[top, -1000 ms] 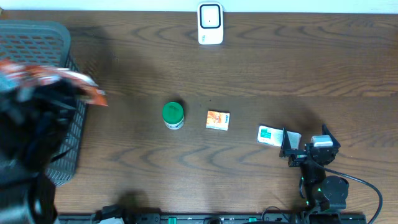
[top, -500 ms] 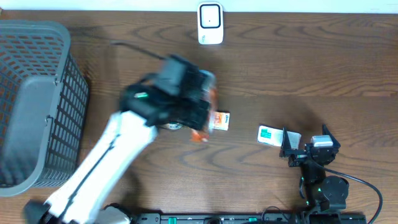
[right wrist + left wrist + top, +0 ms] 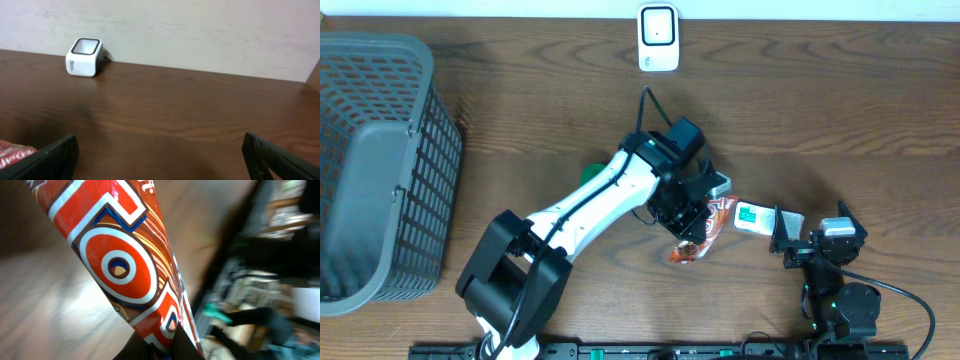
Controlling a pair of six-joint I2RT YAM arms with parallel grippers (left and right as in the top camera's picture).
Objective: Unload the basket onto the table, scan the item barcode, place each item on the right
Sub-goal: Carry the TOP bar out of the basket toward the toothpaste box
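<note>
My left gripper (image 3: 692, 212) is shut on a red-orange snack packet (image 3: 696, 238), held over the table right of centre; the packet's lower end hangs toward the front edge. The left wrist view shows the packet (image 3: 120, 265) filling the frame, its end pinched between my dark fingers (image 3: 180, 345). No barcode shows on the visible face. The white scanner (image 3: 658, 38) stands at the far edge, also visible from the right wrist as the scanner (image 3: 84, 50). My right gripper (image 3: 815, 224) stands open at the front right, nothing between its fingers.
A white-and-teal box (image 3: 754, 217) lies between the packet and the right gripper. A green-lidded jar (image 3: 590, 172) peeks out behind the left arm. A grey mesh basket (image 3: 380, 160) fills the left side. The packet's tip (image 3: 15, 152) shows low left in the right wrist view.
The left arm swung from the basket at the left across to right of centre, carrying the packet. The right arm has not moved.
</note>
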